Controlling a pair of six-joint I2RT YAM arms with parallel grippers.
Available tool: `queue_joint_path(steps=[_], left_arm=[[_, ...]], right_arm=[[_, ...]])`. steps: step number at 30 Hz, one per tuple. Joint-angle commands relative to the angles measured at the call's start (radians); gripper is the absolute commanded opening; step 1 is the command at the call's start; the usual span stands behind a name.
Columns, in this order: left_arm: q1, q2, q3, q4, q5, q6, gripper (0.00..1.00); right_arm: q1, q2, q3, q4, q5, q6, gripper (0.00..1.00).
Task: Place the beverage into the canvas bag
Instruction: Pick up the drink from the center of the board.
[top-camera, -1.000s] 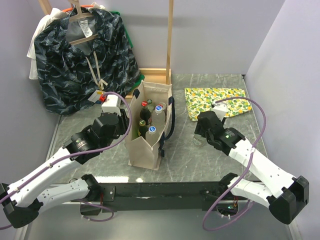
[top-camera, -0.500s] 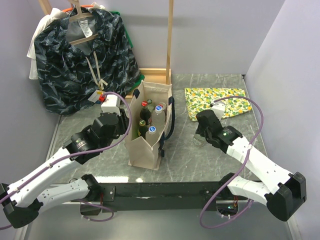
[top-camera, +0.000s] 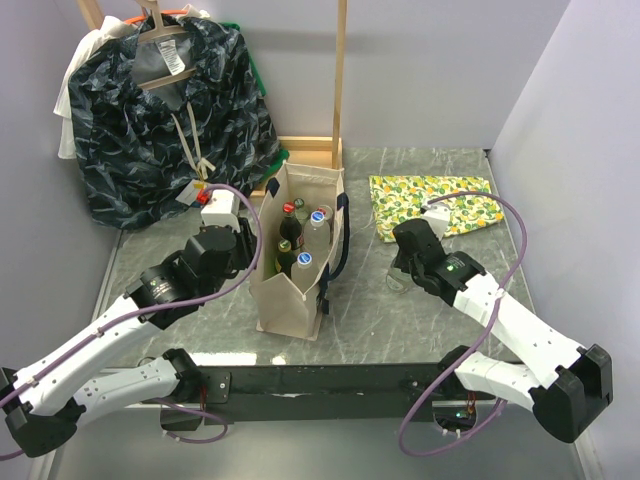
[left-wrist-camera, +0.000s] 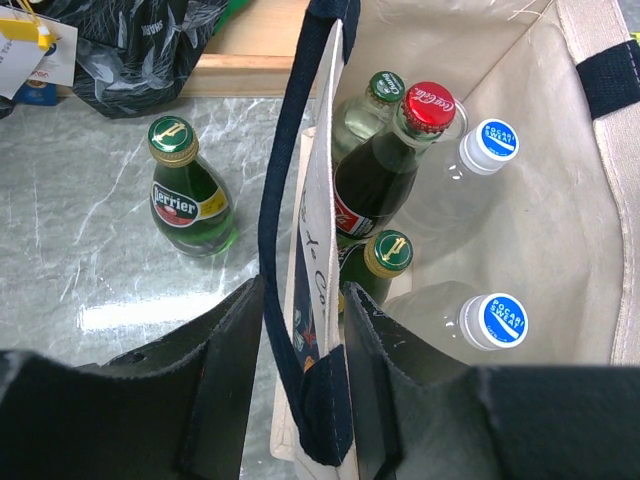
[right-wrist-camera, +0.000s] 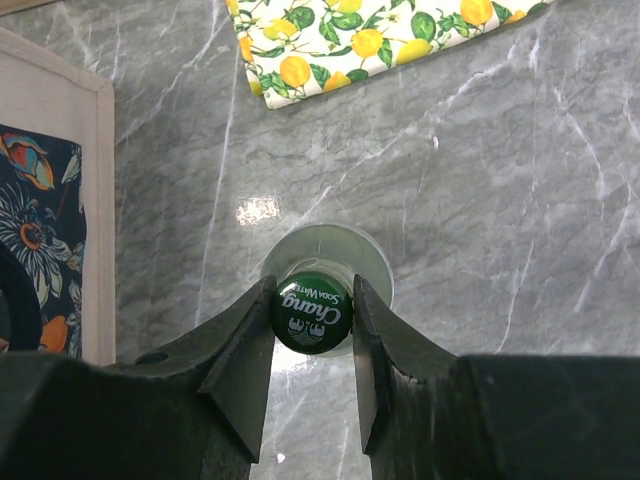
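Note:
The beige canvas bag (top-camera: 298, 292) stands upright mid-table and holds several bottles, among them a red-capped cola bottle (left-wrist-camera: 430, 106) and two blue-capped clear bottles. My left gripper (left-wrist-camera: 300, 305) is part open around the bag's left wall and its dark strap (left-wrist-camera: 275, 200), with one finger outside and one inside. My right gripper (right-wrist-camera: 311, 300) is shut on the green cap of a clear soda water bottle (right-wrist-camera: 311, 312), which stands upright on the table to the right of the bag (right-wrist-camera: 50, 200). A green Perrier bottle (left-wrist-camera: 188, 195) stands on the table just left of the bag.
A lemon-print cloth (top-camera: 430, 200) lies at the back right, beyond the soda bottle (right-wrist-camera: 380, 35). A dark blue patterned garment (top-camera: 170, 110) hangs at the back left on a wooden rack (top-camera: 340, 80). Walls close in on both sides.
My right gripper has shifted slightly left and farther back at the soda water bottle. The left arm and the bag have not moved.

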Motion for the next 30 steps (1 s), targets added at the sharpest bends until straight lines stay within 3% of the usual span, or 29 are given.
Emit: queue_joint_path(steps=[1,22,30], left_arm=[[0.002,-0.023,0.026,-0.001,0.002,0.004,0.44],[0.002,-0.006,0.036,-0.044,0.085,0.010,0.38],[0.002,-0.011,0.029,-0.055,0.096,0.005,0.30]], right_arm=[[-0.007,-0.039,0.018,0.030,-0.018,0.001,0.00],[-0.009,-0.153,0.144,-0.022,-0.046,-0.056,0.00],[-0.006,-0.150,0.193,-0.033,-0.081,-0.082,0.00]])
